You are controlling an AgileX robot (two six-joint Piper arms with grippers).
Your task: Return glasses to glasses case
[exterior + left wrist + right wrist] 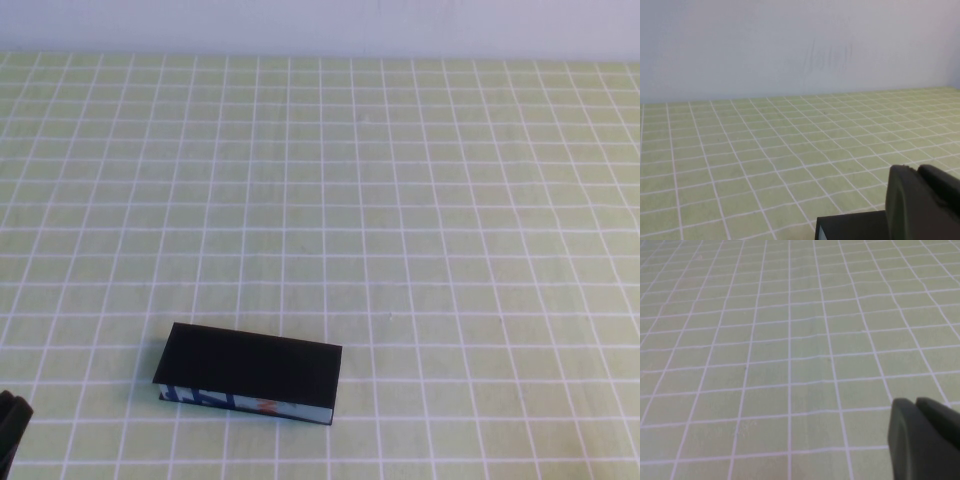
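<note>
While the glasses case (250, 374) lies shut in the lower left of the high view on the checked cloth (420, 200), my left gripper (10, 428) sits at the bottom left corner and my right gripper (925, 440) hovers over bare cloth; both sets of fingers look pressed together, holding nothing.

The glasses case (250, 373) lay shut on the table (420, 200), near its front edge, left of centre. The left gripper (10, 425) sat at the front-left corner, left of the case. The right gripper (925, 440) hung over bare table.
</note>
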